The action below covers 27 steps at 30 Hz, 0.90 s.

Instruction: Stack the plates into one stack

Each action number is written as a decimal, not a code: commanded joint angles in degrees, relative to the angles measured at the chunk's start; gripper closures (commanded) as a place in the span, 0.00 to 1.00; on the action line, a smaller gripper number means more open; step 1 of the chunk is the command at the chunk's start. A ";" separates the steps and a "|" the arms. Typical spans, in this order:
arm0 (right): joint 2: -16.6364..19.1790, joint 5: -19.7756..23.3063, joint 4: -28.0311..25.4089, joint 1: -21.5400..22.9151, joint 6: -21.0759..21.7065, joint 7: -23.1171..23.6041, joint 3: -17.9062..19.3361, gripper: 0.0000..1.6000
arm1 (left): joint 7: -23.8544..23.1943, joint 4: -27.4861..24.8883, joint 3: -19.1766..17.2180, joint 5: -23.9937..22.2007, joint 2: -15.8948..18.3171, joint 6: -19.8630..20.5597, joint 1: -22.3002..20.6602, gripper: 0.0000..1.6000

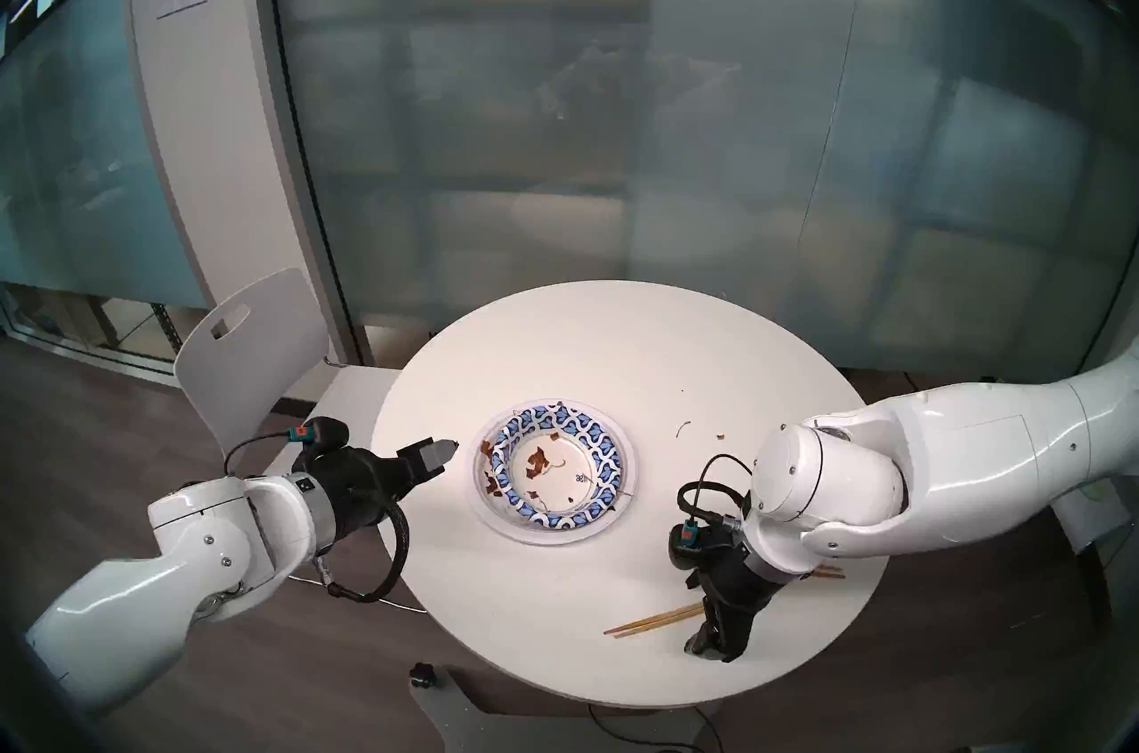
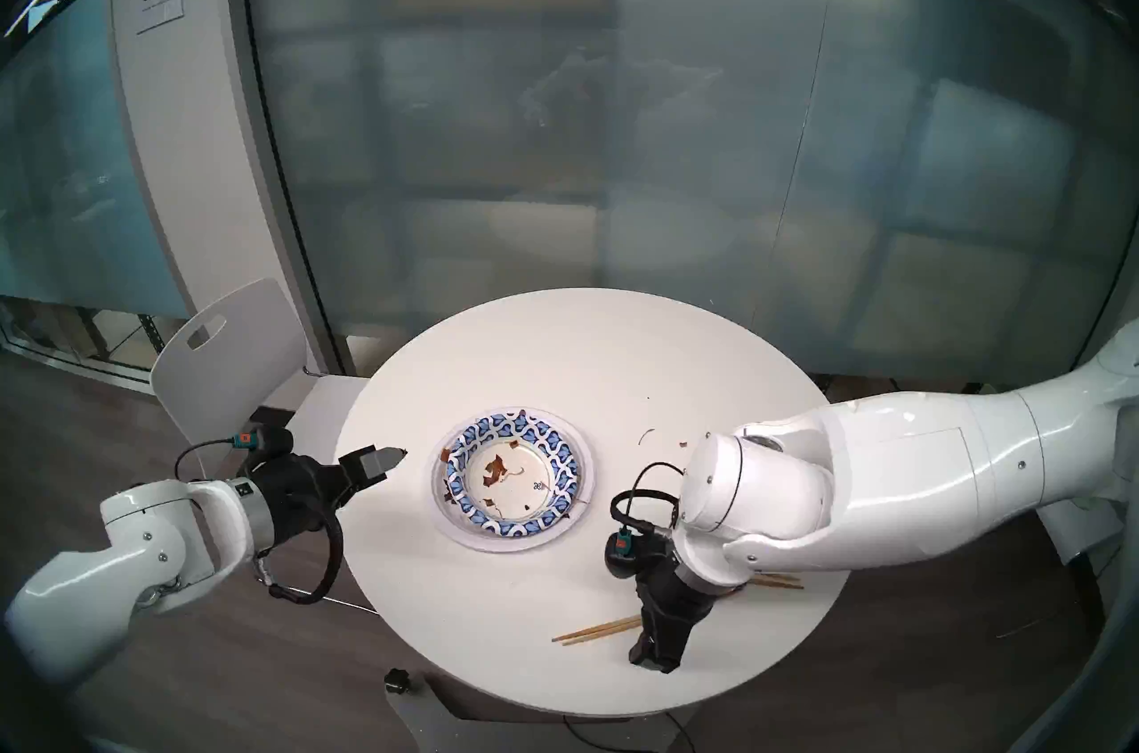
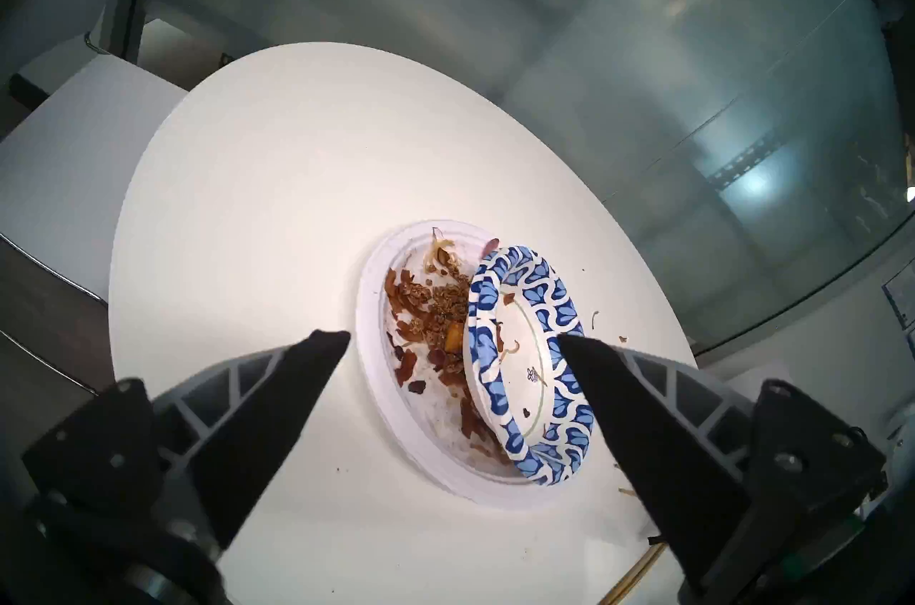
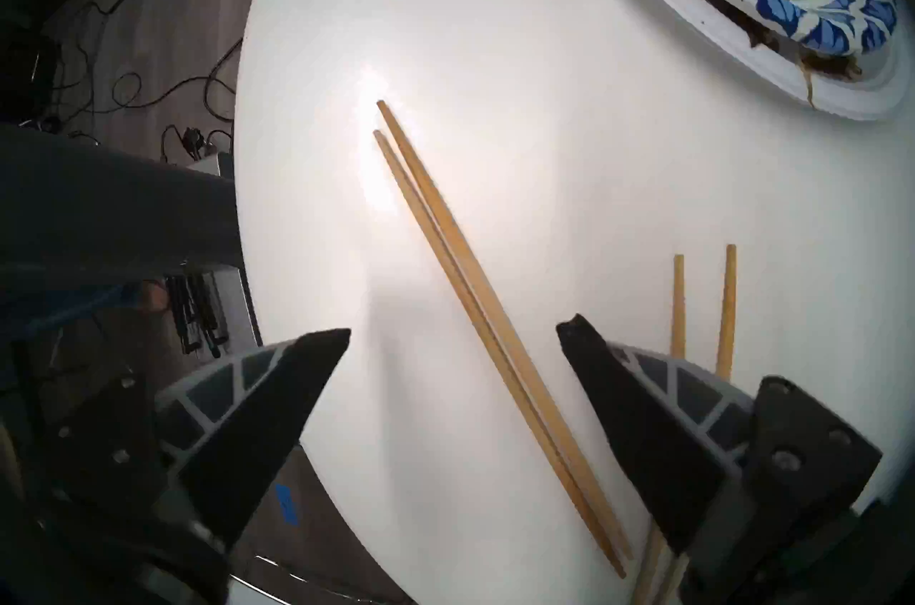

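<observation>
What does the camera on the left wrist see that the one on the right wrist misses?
Only the left wrist view shows the brown food scraps heaped on the white plate, with the blue-patterned plate tilted over them. Only the right wrist view shows two pairs of wooden chopsticks lying on the table. Both show the plates, the table and an open, empty hand.

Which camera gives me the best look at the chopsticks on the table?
The right wrist view: one pair of chopsticks lies in full between the open right gripper, with a second pair beside it. The head views show only part of each pair, the rest hidden by the right arm. The left wrist view catches just a tip at its lower edge.
</observation>
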 commanded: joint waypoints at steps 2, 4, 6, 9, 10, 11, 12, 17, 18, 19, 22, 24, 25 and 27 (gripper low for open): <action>-1.64 -0.57 1.90 0.97 0.78 1.29 0.22 0.00 | -0.09 -0.74 -0.58 0.02 0.01 -0.26 -0.15 0.00; -2.08 -0.85 2.74 1.20 0.98 2.23 -0.11 0.00 | -0.11 -0.80 -0.88 -0.08 0.11 -0.26 0.09 0.00; -2.43 -1.26 3.46 1.34 0.96 3.20 -0.42 0.00 | -0.26 -0.72 -1.17 -0.19 0.17 -0.31 0.28 0.00; -3.00 -2.20 4.70 1.07 0.54 4.83 -0.83 0.00 | -0.43 -0.59 -1.74 -0.43 0.26 -0.35 0.54 0.00; -3.11 -2.37 4.92 0.95 0.40 5.06 -0.88 0.00 | -0.44 -0.60 -1.86 -0.49 0.28 -0.35 0.60 0.00; -3.11 -2.37 4.92 0.95 0.40 5.06 -0.88 0.00 | -0.44 -0.60 -1.86 -0.49 0.28 -0.35 0.60 0.00; -3.42 -2.41 5.26 0.86 0.59 5.39 -0.97 0.00 | -0.44 -0.58 -1.95 -0.55 0.27 -0.37 0.64 0.00; -3.80 -2.81 6.28 0.10 0.27 5.42 -1.11 0.00 | -0.47 -0.38 -2.05 -0.78 0.36 -0.35 0.62 0.00; -3.67 -2.87 6.35 -0.08 0.11 5.03 -1.05 0.00 | -0.44 -0.35 -2.03 -0.82 0.37 -0.36 0.59 0.00; -3.47 -2.97 6.44 -0.03 -0.10 5.11 -1.01 0.00 | -0.43 -0.31 -2.00 -0.86 0.40 -0.38 0.54 0.00; -3.19 -3.12 6.60 0.34 -0.06 5.47 -0.99 0.00 | -0.45 -0.16 -1.85 -0.89 0.45 -0.39 0.37 0.00; -3.07 -3.12 7.04 0.34 -0.46 6.11 -1.01 0.00 | -0.40 -0.08 -1.70 -0.93 0.48 -0.39 0.21 0.00; -3.18 -3.12 7.35 0.20 -0.54 6.11 -1.01 0.00 | -0.38 -0.03 -1.63 -0.94 0.49 -0.39 0.13 0.00; -3.54 -3.16 8.08 -0.08 -0.72 6.53 -1.08 0.00 | -0.34 0.03 -1.52 -0.97 0.49 -0.40 -0.01 0.00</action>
